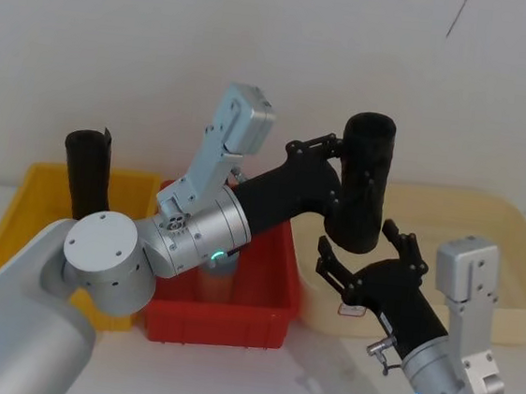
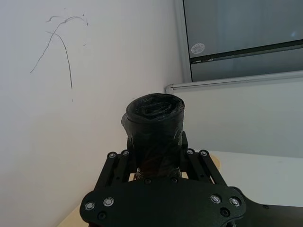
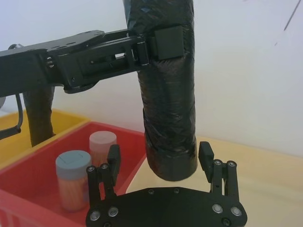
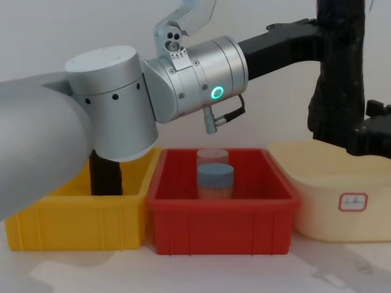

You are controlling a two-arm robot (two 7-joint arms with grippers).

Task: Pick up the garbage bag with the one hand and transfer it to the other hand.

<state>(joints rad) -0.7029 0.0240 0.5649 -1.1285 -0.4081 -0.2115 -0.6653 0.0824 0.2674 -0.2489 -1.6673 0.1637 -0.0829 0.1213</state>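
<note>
Closest to the head camera looms the thick silver left arm [image 1: 105,265], reaching from the near left corner of the worktop [image 4: 244,274] toward its far edge. Its left claw [image 1: 355,174] is clamped across the upper part of the garbage bag [image 1: 356,224]. The bag hangs upright in the air above the left end of the cream tub [image 1: 502,250], just beside the red bin [image 1: 231,323].

The right claw [image 3: 159,156] comes up from the near right corner with its fingers [image 3: 113,156] spread wide, one on each side of the bag's lower end, holding nothing. The right wrist view lays bare what the bag hides from the head. There is a clear gap on one side and a far narrower one on the other, where I cannot tell whether the finger touches. It also catches a pad [image 3: 168,42] of the left claw pressed flat on the film.

The left wrist view looks along the bag to its crumpled top end. From the chest, a green ring light [image 4: 217,93] glows on the left arm and a white label [image 4: 353,201] sits on the tub's front.

Three containers line the far edge. A yellow bin [image 1: 16,218] stands at the left with a second black roll [image 1: 87,171] upright in it. The red bin is in the middle with two lidded jars [image 3: 73,165], and the tub is at the right.
</note>
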